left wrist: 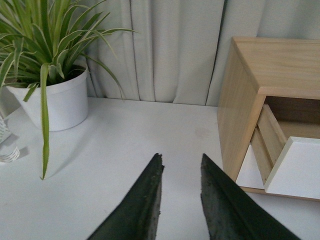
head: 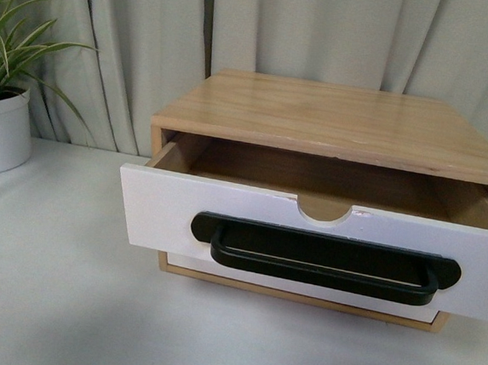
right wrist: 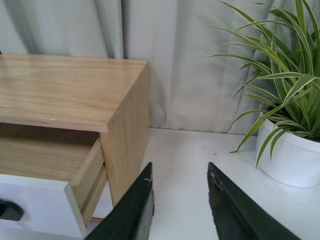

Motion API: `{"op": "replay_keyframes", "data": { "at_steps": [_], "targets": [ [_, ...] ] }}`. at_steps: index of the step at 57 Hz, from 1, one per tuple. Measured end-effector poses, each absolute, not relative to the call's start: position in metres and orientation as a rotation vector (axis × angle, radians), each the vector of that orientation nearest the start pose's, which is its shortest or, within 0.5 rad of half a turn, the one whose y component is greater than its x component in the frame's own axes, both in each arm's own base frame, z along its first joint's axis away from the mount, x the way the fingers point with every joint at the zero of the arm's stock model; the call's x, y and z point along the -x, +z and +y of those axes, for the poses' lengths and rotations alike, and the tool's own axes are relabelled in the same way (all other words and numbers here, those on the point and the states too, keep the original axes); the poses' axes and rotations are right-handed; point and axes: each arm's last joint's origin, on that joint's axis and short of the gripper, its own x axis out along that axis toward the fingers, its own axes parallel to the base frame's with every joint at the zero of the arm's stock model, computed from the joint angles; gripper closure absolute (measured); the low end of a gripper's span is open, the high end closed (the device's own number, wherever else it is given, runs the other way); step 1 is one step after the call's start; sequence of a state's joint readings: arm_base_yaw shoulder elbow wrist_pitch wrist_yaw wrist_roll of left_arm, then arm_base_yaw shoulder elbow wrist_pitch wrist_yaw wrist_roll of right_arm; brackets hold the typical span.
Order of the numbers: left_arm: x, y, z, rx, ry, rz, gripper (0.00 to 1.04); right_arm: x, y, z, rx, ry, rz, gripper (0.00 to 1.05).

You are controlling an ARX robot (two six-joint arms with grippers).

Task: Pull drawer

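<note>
Wide shallow light-wood drawer (head: pixel 325 232) w/ white front, long black bar handle (head: pixel 324 260) & half-round notch sits pulled partway out of light-wood cabinet (head: pixel 343 123) on white table (head: pixel 55 294), while left gripper (left wrist: pixel 181 167) & right gripper (right wrist: pixel 180 182) hover apart from it, jaws narrowly parted, holding nothing.

- Bare white table (left wrist: pixel 150 135) lies ahead of the left gripper (left wrist: pixel 181 165); potted plant (left wrist: pixel 55 95) blocks one side, wooden cabinet (left wrist: pixel 245 115) the other
- Beyond the right gripper (right wrist: pixel 180 185), a clear table strip runs between cabinet and second plant pot (right wrist: pixel 290 155)
</note>
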State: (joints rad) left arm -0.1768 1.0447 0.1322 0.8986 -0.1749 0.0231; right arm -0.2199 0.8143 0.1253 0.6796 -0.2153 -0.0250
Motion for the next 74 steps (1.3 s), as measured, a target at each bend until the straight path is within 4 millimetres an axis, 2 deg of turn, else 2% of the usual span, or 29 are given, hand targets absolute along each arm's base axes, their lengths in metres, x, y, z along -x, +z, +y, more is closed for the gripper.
{"op": "replay_keyframes", "data": {
  "at_steps": [3,5,9,19,25,44,66,74],
  "targets": [
    [-0.174,0.171,-0.024,-0.020,-0.006,0.015,0.94,-0.156,0.183,-0.026,0.018,-0.010,0.012,0.93],
    [-0.169,0.168,-0.021,-0.009,-0.008,-0.003,1.01,-0.152,0.180,-0.023,0.016,-0.009,0.014,1.03],
    [-0.161,0.161,-0.017,-0.011,-0.005,0.022,1.01,-0.146,0.178,-0.018,0.014,-0.008,0.010,1.03],
    [-0.148,0.163,-0.007,-0.003,-0.023,0.011,1.01,-0.136,0.175,-0.011,0.013,-0.006,0.007,1.03],
    [-0.140,0.164,0.000,-0.001,0.002,0.008,1.01,-0.131,0.166,-0.001,0.012,-0.001,0.003,1.03],
    [-0.123,0.170,0.000,-0.001,-0.002,-0.011,1.01,-0.117,0.169,0.000,0.012,-0.002,-0.009,1.03],
    [-0.112,0.170,0.000,-0.001,-0.002,-0.013,1.01,-0.108,0.168,0.000,0.012,-0.002,-0.010,1.03],
    [-0.109,0.169,0.000,-0.001,-0.002,-0.011,1.01,-0.098,0.166,0.000,0.011,-0.002,-0.003,1.03]
  ]
}}
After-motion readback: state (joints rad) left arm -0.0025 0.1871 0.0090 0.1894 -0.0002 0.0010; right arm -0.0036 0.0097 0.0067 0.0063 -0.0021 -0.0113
